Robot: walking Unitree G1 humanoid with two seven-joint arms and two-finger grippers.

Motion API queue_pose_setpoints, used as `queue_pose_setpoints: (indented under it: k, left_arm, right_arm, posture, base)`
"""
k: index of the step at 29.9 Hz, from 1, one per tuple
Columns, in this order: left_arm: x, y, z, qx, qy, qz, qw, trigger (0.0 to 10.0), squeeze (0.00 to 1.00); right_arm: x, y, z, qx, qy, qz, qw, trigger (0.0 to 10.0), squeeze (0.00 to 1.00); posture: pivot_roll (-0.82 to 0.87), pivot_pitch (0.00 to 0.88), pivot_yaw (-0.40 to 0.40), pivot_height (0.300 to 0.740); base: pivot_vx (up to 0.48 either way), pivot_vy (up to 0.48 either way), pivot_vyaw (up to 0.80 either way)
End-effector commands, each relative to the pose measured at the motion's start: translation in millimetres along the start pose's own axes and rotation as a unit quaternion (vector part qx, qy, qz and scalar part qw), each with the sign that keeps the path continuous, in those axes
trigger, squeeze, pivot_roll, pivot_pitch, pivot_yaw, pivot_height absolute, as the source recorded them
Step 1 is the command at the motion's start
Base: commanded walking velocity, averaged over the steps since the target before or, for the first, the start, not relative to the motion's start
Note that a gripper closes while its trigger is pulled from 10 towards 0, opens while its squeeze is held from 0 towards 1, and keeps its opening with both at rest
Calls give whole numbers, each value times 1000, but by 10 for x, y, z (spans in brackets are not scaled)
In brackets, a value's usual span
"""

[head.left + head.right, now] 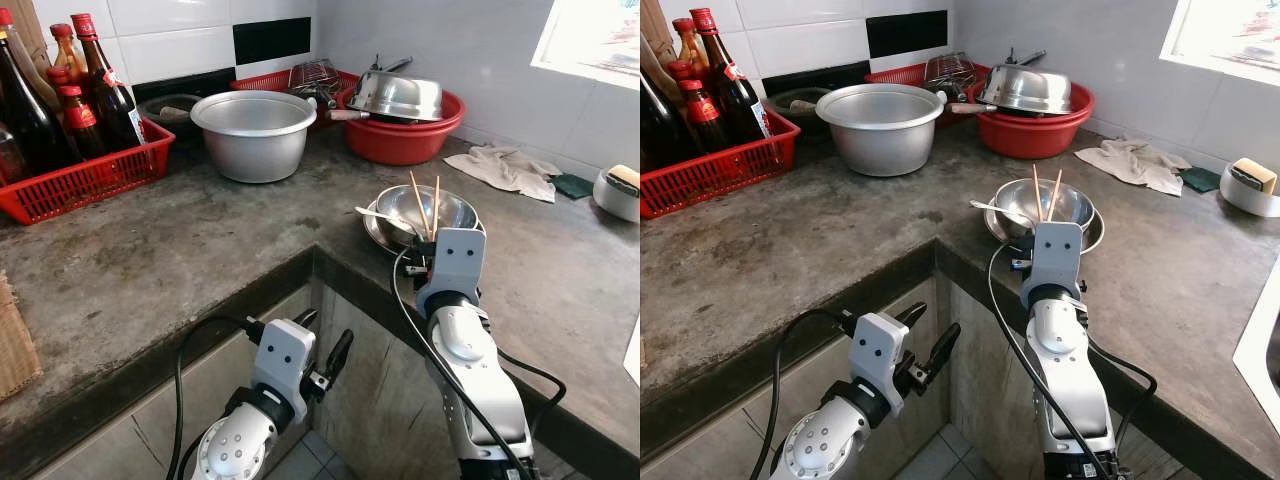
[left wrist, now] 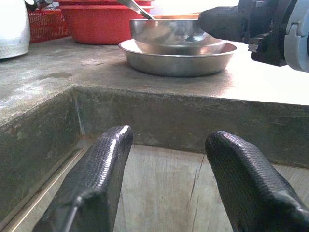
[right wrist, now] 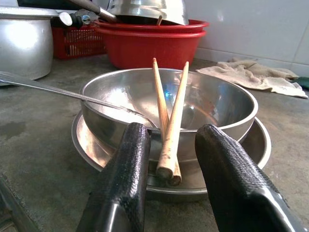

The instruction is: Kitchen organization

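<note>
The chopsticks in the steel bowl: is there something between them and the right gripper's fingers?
Nothing visible does. The right gripper is open, with its fingers on either side of the lower ends of the chopsticks. These lean on the near rim of the steel bowl, beside a spoon.

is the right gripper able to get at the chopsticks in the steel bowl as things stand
Probably yes. The right gripper is open with its fingers on either side of the chopsticks' lower ends, which poke out over the steel bowl's rim. Nothing sits between them.
</note>
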State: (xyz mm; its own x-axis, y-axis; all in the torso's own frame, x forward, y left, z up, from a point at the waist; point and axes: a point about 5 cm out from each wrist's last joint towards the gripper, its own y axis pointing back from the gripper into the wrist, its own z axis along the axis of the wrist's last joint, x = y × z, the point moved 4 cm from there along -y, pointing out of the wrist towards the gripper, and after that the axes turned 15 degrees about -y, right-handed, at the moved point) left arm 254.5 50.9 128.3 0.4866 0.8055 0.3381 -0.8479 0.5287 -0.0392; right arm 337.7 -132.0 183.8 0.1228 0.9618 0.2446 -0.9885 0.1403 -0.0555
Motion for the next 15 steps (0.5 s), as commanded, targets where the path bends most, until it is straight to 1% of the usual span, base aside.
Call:
queue_pose_setpoints:
  k: [1,13,14,15]
  left_arm:
    - [-1,-11,-8,1,-2,1,1000,10000,0]
    - [-7,-12,-11,0,-2,1,1000,10000,0]
    - [-8,-13,-11,0,-2,0,1000,10000,0]
    - [-8,-13,-11,0,-3,0,1000,10000,0]
  right_arm:
    - [28,-16,54,-6,1,4,1000,10000,0]
    - [54,-31,91,-11,-1,8,1000,10000,0]
    - [56,-32,91,-11,-1,9,1000,6863,0]
    - [59,-32,90,-11,-1,9,1000,6863,0]
  posture:
    - [89,23,-65,740]
    - [87,16,-63,740]
    - [87,16,-63,740]
    - [87,16,-63,740]
  base:
    - [0,0,0]
    - [0,0,0]
    - [0,0,0]
    - [0,0,0]
